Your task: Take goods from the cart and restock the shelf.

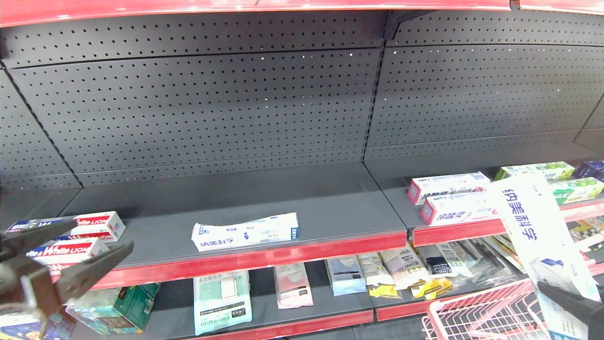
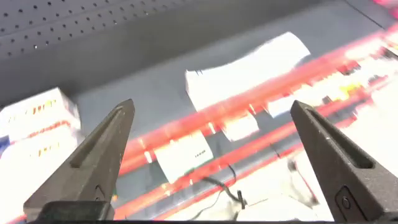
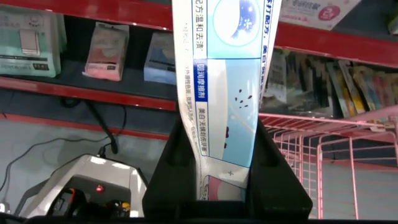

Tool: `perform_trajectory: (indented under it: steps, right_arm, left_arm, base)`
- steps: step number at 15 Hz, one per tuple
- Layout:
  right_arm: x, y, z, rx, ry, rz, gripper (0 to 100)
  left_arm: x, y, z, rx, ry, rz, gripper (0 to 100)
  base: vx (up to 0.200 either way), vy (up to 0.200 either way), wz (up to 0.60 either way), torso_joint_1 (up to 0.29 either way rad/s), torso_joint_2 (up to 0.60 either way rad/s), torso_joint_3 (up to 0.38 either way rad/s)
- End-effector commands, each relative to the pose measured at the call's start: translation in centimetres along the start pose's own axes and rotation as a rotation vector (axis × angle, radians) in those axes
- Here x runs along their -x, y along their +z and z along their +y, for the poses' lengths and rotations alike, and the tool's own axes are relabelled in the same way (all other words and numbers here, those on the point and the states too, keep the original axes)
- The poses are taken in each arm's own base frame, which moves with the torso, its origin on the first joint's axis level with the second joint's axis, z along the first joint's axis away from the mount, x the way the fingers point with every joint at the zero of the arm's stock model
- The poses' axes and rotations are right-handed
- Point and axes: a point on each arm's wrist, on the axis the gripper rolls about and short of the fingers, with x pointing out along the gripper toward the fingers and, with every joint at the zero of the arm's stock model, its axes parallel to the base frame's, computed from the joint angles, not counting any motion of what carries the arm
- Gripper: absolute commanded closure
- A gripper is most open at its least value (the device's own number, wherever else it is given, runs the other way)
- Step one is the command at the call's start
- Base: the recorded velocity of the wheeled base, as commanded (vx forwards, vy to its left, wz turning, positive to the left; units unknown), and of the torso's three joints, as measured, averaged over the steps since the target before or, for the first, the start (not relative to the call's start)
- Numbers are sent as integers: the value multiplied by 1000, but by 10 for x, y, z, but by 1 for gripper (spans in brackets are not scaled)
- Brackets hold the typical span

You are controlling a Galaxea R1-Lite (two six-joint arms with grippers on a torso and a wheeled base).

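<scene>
Right gripper (image 1: 568,293) sits low and is clamped on the bottom end of a long white carton (image 1: 535,226) with blue print. In the right wrist view its two dark jaws press the carton's long sides. From that grip the carton stands up and leans a little toward the robot's left. Its upper end is in front of the pink-and-white boxes (image 1: 448,186) and the green boxes (image 1: 535,170), which lie beyond and above the gripper on the right part of the shelf (image 1: 306,198). Just beside this gripper, on its left and slightly lower, is the pink wire cart (image 1: 472,314); its grid also shows behind the carton in the right wrist view.

Left gripper (image 1: 104,233) is spread wide, with nothing between its jaws. Directly beyond its tips, red-and-white cartons (image 1: 96,223) lie in a short row at the left end of the shelf. To this gripper's right and well apart from it, a flat white carton (image 1: 245,231) lies on its side close to the red front strip (image 1: 283,255). In the left wrist view it appears beyond the gap between the jaws, blurred.

Below the level of both grippers a lower shelf carries flat packs: a mint-green pack (image 1: 222,300), a pink pack (image 1: 292,285) and a pale blue pack (image 1: 344,276). A dark green box (image 1: 130,302) lies under the left gripper, tilted.
</scene>
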Motion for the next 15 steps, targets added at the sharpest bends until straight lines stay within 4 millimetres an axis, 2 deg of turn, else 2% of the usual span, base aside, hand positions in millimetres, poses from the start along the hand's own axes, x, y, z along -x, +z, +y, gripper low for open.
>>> perform_trajectory:
  steps: [1,3,4,5,7,10,12,15]
  right_arm:
    - [-17,11,-3,27,48,43,100]
    - [-17,13,-3,38,56,34,100]
    - [-17,15,-4,43,56,33,100]
    - [-20,18,-4,47,56,33,100]
    - [-24,29,-7,50,53,21,100]
    - [-23,35,-9,56,44,-2,100]
    - [-21,34,-9,55,40,-8,100]
    - [-21,35,-9,62,40,-11,100]
  left_arm:
    - [100,-59,-30,-74,-45,-121,0]
    - [127,-94,-39,-79,-56,-129,0]
    - [131,-104,-41,-81,-65,-118,0]
    - [132,-102,-41,-81,-66,-124,0]
    - [128,-105,-40,-72,-61,-110,0]
    - [108,-124,-34,-40,75,-48,0]
    - [90,-135,-29,-35,168,-104,0]
    - [82,-140,-27,-13,230,-152,0]
  base:
    - [0,0,0,0,0,0]
    - [0,0,0,0,0,0]
    - [0,0,0,0,0,0]
    - [0,0,0,0,0,0]
    - [0,0,0,0,0,0]
    - [0,0,0,0,0,0]
    - [0,0,600,5,2,5]
    - [0,0,600,4,1,-4]
